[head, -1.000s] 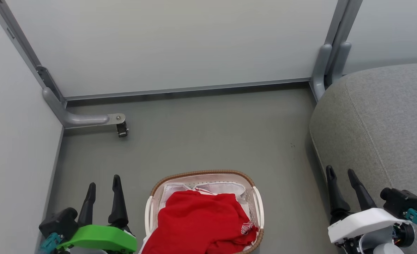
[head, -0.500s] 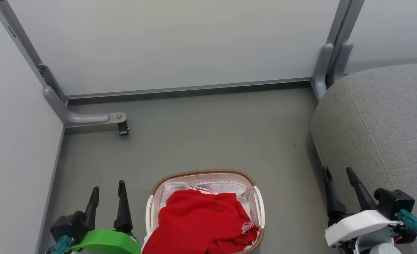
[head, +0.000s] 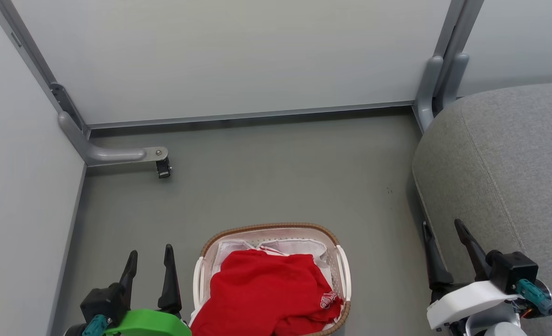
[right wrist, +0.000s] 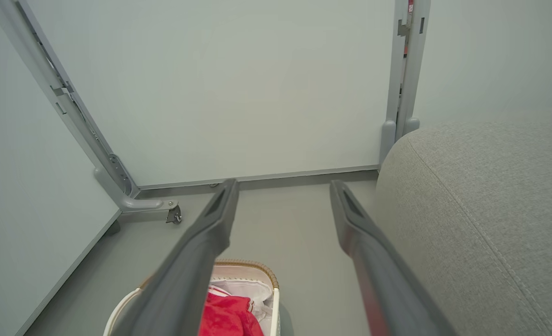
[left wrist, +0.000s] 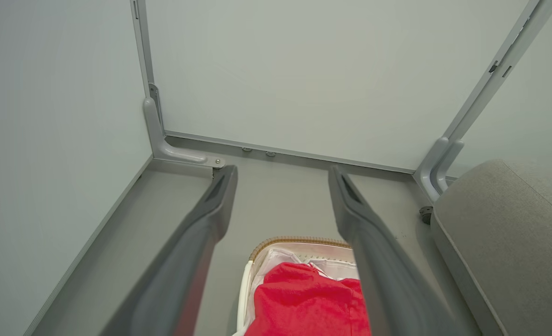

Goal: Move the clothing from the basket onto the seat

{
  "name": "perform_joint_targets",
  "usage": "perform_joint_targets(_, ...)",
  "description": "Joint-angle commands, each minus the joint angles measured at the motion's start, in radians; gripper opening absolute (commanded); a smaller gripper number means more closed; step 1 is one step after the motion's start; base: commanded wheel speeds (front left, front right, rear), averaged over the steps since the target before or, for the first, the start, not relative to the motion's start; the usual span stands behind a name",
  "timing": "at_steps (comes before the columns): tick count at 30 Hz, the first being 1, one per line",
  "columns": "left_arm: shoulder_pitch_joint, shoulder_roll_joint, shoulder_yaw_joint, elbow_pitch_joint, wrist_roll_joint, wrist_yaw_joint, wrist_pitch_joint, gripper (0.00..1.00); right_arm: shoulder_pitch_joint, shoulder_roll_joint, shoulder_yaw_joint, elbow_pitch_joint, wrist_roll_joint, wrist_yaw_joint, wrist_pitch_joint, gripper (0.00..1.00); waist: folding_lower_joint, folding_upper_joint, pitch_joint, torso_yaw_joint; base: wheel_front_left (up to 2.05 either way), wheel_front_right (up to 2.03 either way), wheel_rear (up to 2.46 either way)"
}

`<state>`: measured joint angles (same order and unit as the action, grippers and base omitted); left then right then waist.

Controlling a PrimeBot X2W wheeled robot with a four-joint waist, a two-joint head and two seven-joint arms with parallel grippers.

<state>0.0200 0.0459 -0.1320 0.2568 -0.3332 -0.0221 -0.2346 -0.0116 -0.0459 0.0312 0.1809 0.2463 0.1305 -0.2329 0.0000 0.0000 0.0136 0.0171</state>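
Not started: all the clothing (head: pixel 266 291) lies in the basket (head: pixel 266 228) at bottom centre, none on the seat (head: pixel 505 154) at right. The left gripper (head: pixel 150 254) and right gripper (head: pixel 442 228) are empty, jaws wide.

Bright, soft, even light; faint shadows beside the seat (head: pixel 505 154) and basket (head: pixel 344 275). Wrist views bend at edges, near fingers (left wrist: pixel 196 252) blurred.

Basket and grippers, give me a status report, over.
Left gripper open, empty, beside basket. Right gripper open, empty, at seat edge. Red clothing heaped in basket, none on seat. Nothing seen blocking the path.
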Motion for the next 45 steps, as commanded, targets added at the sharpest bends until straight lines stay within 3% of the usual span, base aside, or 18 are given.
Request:
perform_joint_targets(1, 0.008, 0.007, -0.002, 0.001, 0.017, 0.001, -0.009, 1.0, -0.001, -0.006, 0.001, 0.0, -0.023, 0.0, -0.011, 1.0, 0.0, 0.0, 0.0, 0.0, 0.0, 0.0, 0.0)
perform_joint_targets(15, 0.013, 0.007, -0.014, 0.019, 0.081, 0.008, -0.032, 1.0, 0.009, -0.007, 0.007, 0.012, -0.109, 0.0, -0.034, 1.0, 0.0, 0.0, 0.002, 0.003, 0.0, 0.0, 0.0)
perform_joint_targets(45, -0.006, 0.007, -0.019, 0.043, 0.073, 0.007, -0.03, 1.0, -0.006, -0.007, -0.002, 0.023, -0.098, 0.0, -0.034, 1.0, 0.0, 0.0, 0.021, 0.001, 0.0, 0.0, 0.0)
